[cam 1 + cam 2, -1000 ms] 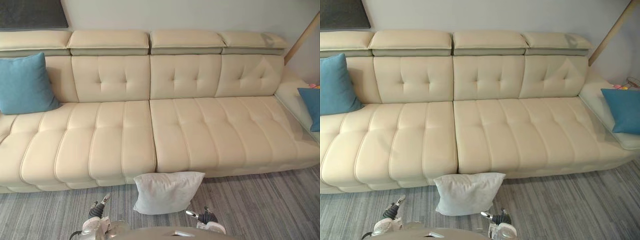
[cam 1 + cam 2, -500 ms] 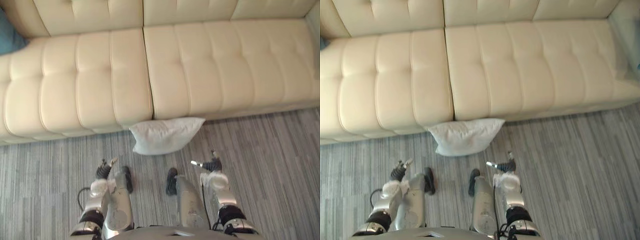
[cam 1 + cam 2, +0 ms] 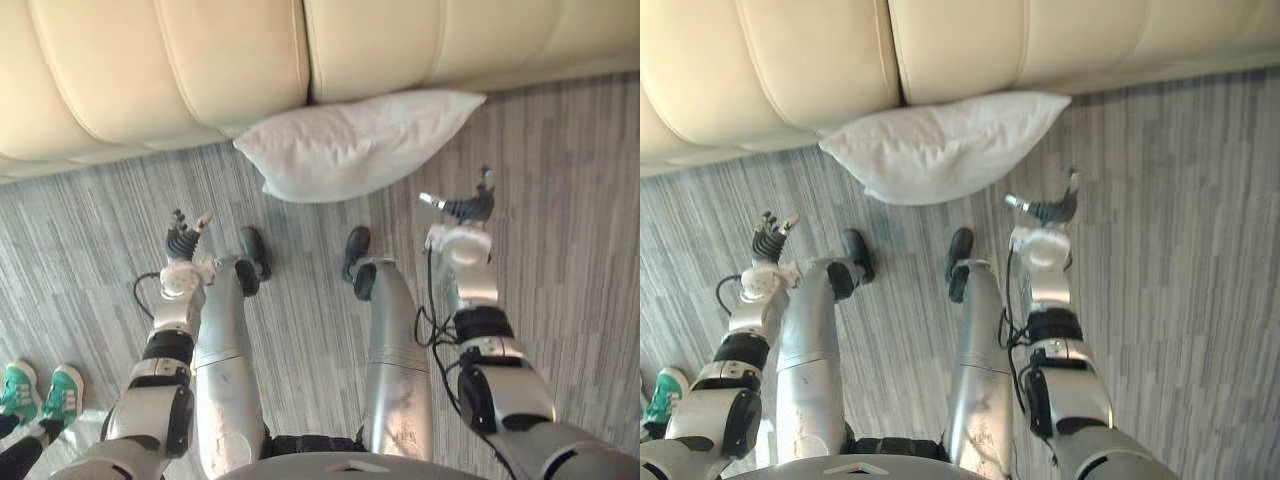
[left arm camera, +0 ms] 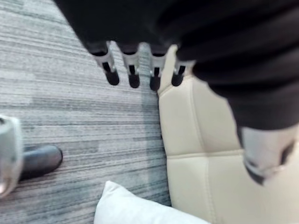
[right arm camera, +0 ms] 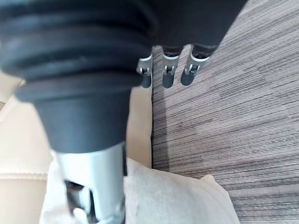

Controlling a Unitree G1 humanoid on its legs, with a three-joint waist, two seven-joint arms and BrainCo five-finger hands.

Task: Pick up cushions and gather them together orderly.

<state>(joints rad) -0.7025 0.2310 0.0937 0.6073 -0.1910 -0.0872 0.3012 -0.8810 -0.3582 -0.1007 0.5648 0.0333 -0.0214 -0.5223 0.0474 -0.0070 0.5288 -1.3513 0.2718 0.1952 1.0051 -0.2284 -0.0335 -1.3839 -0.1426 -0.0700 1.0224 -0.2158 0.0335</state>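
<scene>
a pale grey square fabric cushion [image 3: 350, 145] lies against a cream leather sofa [image 3: 150, 70], ahead between the left hand [image 3: 183, 245] and right hand [image 3: 465, 210], touching neither. both hands are loose-fingered, empty

HEAD STEREO: both eyes are looking steeply down at floor [image 3: 570, 200], sofa [image 3: 200, 60] front and cushion [image 3: 350, 145] (right eye is framing them slightly offset) | LEFT WRIST: is looking along left hand [image 4: 133, 70], very close, toward sofa base | RIGHT WRIST: is looking past right hand [image 5: 169, 74], equally close | SHARED: all four are covering the cushion against the sofa.
</scene>
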